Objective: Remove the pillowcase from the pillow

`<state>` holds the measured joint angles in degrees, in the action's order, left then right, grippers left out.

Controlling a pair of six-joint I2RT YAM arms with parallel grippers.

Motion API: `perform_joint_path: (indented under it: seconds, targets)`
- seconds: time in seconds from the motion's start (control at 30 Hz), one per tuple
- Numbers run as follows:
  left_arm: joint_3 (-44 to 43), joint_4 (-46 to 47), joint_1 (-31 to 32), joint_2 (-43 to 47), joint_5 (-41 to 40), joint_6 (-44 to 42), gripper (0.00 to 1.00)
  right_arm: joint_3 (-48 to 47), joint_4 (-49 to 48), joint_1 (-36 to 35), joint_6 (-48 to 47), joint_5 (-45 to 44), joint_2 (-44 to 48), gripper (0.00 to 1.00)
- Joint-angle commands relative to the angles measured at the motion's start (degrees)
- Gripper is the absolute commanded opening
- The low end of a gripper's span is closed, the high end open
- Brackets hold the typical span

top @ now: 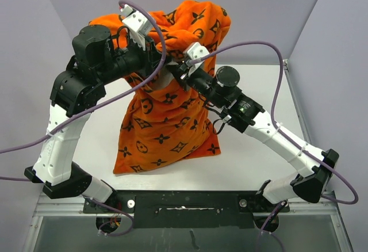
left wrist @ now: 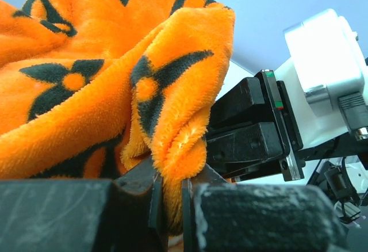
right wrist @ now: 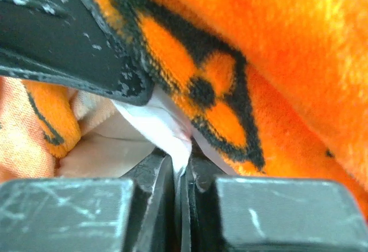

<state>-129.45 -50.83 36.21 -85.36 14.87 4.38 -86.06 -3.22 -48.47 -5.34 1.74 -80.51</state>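
Up top in the middle, one orange pillowcase [top: 167, 126] hangs. Two grippers pinch: the left gripper [left wrist: 172, 191] its fluffy fold, the right gripper [right wrist: 183, 174] one white pillow [right wrist: 154, 124].

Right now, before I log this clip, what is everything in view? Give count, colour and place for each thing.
pillowcase: one, bright orange with black motifs, top held up, lower end on the table
pillow: one, off-white, mostly hidden inside the pillowcase
table: one, white, beneath everything
cables: two, purple, looping off the arms
left gripper: one, black, shut on a pillowcase fold
right gripper: one, black, shut on the pillow's white fabric
arms: two, white and black, bases at the near edge
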Motion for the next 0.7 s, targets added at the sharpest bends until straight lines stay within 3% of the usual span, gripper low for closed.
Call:
perform_joint_path:
  seconds: [0.0, 0.3, 0.47, 0.57, 0.67]
  targets:
    - [-7.2, 5.8, 0.6, 1.2, 4.9, 0.3, 0.00, 3.3, -2.4, -0.3, -1.4, -5.9, 0.6, 0.00]
    - [-8.3, 11.3, 0.2, 4.7, -3.6, -14.2, 0.00, 15.6, -4.6, -0.3, 2.0, -9.5, 4.8, 0.00]
    - [-8.0, 12.0, 0.2, 5.7, -4.7, -16.3, 0.00, 18.7, -4.8, 0.5, 3.6, -10.0, 5.9, 0.00]
    - [-4.8, 13.6, 0.0, 6.8, -6.6, -18.3, 0.00, 19.5, -4.2, 1.4, 4.4, -9.6, 6.9, 0.00]
    - [2.7, 22.4, -0.1, 9.1, -13.7, -23.5, 0.00, 21.5, -4.0, 3.4, 6.9, -7.7, 9.2, 0.00]
